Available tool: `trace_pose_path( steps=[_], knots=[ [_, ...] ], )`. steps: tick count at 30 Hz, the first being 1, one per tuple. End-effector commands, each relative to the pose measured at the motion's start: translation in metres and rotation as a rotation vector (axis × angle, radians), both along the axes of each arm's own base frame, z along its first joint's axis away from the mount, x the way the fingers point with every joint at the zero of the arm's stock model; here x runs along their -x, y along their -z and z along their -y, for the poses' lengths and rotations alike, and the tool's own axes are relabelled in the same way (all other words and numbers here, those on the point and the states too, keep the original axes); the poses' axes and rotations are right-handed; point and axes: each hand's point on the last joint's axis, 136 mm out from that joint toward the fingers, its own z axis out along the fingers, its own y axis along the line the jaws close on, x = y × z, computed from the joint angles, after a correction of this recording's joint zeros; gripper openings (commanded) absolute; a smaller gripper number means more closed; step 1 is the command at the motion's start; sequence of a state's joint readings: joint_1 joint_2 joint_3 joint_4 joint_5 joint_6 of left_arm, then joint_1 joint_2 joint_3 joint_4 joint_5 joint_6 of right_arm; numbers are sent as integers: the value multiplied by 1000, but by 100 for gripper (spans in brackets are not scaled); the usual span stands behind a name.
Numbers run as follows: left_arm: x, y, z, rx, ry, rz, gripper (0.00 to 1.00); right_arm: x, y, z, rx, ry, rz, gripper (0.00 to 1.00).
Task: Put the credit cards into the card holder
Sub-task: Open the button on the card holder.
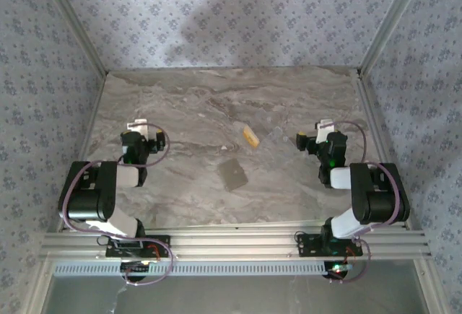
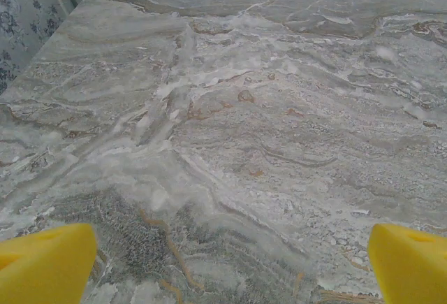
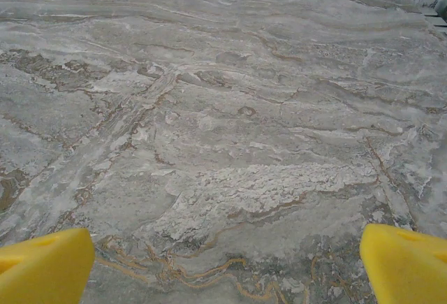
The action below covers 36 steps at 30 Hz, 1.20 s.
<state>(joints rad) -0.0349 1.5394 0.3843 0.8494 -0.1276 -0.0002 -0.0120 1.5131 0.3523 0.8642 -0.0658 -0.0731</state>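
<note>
The table [image 1: 180, 112] has a gray and brown stone look. Walls [image 1: 238, 18] with little blue flowers stand around it on three sides.

The credit cards [image 1: 250, 137] lie near the middle of the table. From above they look like one small yellow-orange patch, so I cannot tell how many there are. The card holder [image 1: 233, 174] is a flat gray square. It lies a bit nearer to the arms than the cards, close to them but not touching, and it is turned a little crooked. It is too small to tell if it is folded shut or spread flat.

The left arm [image 1: 101, 191] sits folded on the left side of the table and the right arm [image 1: 364, 191] sits folded on the right side. Both are well apart from the cards and the holder.

In the left wrist view, the left gripper [image 2: 227, 262] has its yellow fingers [image 2: 42, 265] spread far apart, with bare table between them. In the right wrist view, the right gripper [image 3: 225, 265] is the same, its yellow fingers [image 3: 405, 262] wide apart over bare table. Neither one holds anything
</note>
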Motion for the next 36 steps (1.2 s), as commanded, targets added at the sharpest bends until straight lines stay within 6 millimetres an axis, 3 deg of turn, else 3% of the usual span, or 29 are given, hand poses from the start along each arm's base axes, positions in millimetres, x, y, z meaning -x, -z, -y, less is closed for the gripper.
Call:
trace_pose_path(
  steps=[1, 18, 22, 27, 30, 32, 34, 36],
  knots=[
    [-2, -8, 0, -3, 1, 29, 100, 0, -2, 1, 23, 4, 13, 100],
    [-7, -6, -3, 62, 40, 5, 100, -2, 0, 4, -1, 5, -4, 100],
    [-6, -5, -7, 72, 20, 3, 100, -6, 1, 22, -42, 88, -28, 100],
    [-7, -10, -9, 71, 12, 17, 100, -6, 1, 22, -35, 94, -28, 100],
    [-2, -45, -24, 3, -131, -4, 100, 1, -25, 39, 49, 265, 13, 100],
    [5, -73, -25, -26, -193, -29, 100, 4, -56, 35, 76, 283, 23, 100],
    [13, -90, -19, 44, -226, -80, 100, 12, -90, 37, -12, 377, 63, 100],
    [15, -91, -8, 199, -234, -101, 100, 21, -113, 34, -143, 397, 72, 100]
  ],
)
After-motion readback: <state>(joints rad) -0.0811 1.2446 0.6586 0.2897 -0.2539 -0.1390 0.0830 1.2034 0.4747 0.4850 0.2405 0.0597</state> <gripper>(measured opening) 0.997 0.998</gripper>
